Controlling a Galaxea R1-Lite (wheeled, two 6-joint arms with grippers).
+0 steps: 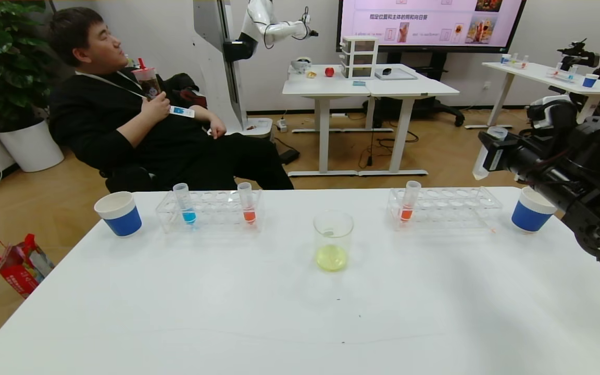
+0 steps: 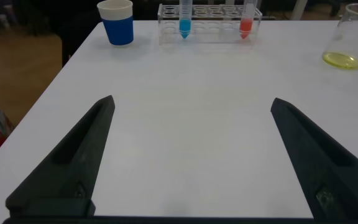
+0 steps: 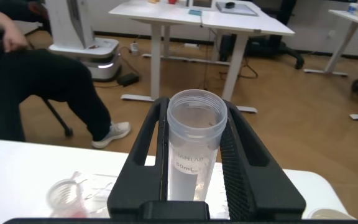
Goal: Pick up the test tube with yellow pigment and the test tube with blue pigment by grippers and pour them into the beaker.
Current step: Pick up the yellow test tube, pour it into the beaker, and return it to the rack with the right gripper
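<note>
Right wrist: tube [image 3: 194, 140] between fingers [image 3: 244, 155]

My left black two-fingered gripper [image 2: 191, 162] is out of my head camera's sight, and its wrist view cuts both fingers at the bottom edge. That view's right edge also crops the clear glass beaker [image 2: 353, 37] with its yellow pool. My right black gripper's [image 3: 194, 155] fingers hide the lower sides of the clear plastic tube [image 3: 194, 146], whose small printed label I can't fully read.
</note>
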